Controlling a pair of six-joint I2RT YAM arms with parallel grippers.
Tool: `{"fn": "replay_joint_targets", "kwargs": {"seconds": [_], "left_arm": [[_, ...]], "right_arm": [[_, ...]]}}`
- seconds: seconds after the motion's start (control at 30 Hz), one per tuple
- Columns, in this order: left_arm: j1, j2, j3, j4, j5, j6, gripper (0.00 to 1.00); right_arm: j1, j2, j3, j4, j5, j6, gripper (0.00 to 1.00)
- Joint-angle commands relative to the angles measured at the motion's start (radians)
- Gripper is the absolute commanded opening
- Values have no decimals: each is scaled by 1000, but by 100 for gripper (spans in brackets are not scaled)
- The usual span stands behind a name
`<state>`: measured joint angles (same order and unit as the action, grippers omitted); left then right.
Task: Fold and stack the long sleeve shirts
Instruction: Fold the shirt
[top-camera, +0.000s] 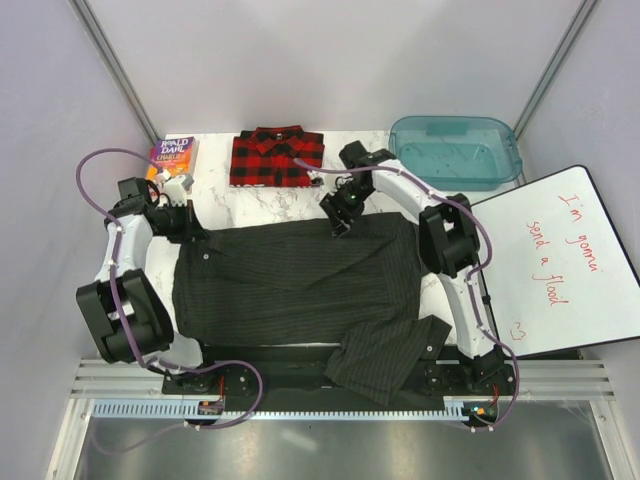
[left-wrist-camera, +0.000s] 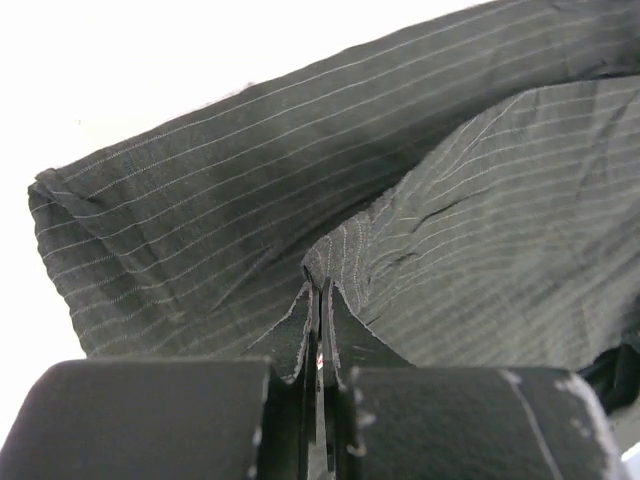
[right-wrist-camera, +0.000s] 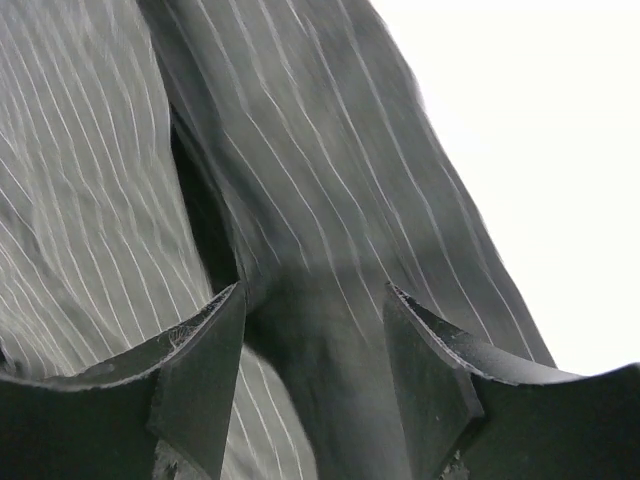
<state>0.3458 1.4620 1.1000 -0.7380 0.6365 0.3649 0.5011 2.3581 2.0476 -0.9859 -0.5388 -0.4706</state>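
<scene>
The dark charcoal pinstriped shirt (top-camera: 290, 285) lies spread across the middle of the table, with one sleeve (top-camera: 385, 355) trailing over the near edge. My left gripper (top-camera: 190, 226) is at its far left corner. In the left wrist view it (left-wrist-camera: 320, 293) is shut on a pinched ridge of the pinstriped cloth (left-wrist-camera: 200, 220). My right gripper (top-camera: 340, 222) is at the shirt's far edge near the middle. In the right wrist view it (right-wrist-camera: 315, 310) is open, with a raised fold of the cloth (right-wrist-camera: 330, 180) between the fingers. The red-and-black plaid shirt (top-camera: 277, 157) lies folded at the back.
A colourful paperback book (top-camera: 172, 158) lies at the back left. A teal plastic bin (top-camera: 455, 150) stands at the back right. A whiteboard (top-camera: 560, 260) with red writing lies along the right side.
</scene>
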Motion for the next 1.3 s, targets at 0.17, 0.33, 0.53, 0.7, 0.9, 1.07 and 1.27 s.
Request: {"fn": "replay_joint_targets", "kwargs": {"seconds": [0.17, 0.33, 0.53, 0.7, 0.9, 1.07, 1.27], "left_arm": [[4, 141, -45, 212, -82, -83, 2], [5, 190, -39, 195, -225, -43, 7], [-4, 98, -11, 71, -213, 106, 52], [-154, 43, -83, 20, -279, 198, 55], [-180, 229, -80, 52, -415, 152, 51], [-179, 392, 19, 101, -478, 164, 49], [-176, 587, 328, 72, -434, 134, 50]], "right_arm": [[-52, -200, -136, -91, 123, -102, 59], [-59, -223, -156, -105, 146, -111, 57], [-59, -226, -178, -134, 174, -122, 54], [-55, -191, -247, -108, 206, -109, 53], [-61, -85, -219, -71, 261, -114, 55], [-75, 47, -79, -19, 309, -83, 55], [-104, 217, 273, -30, 379, -75, 58]]}}
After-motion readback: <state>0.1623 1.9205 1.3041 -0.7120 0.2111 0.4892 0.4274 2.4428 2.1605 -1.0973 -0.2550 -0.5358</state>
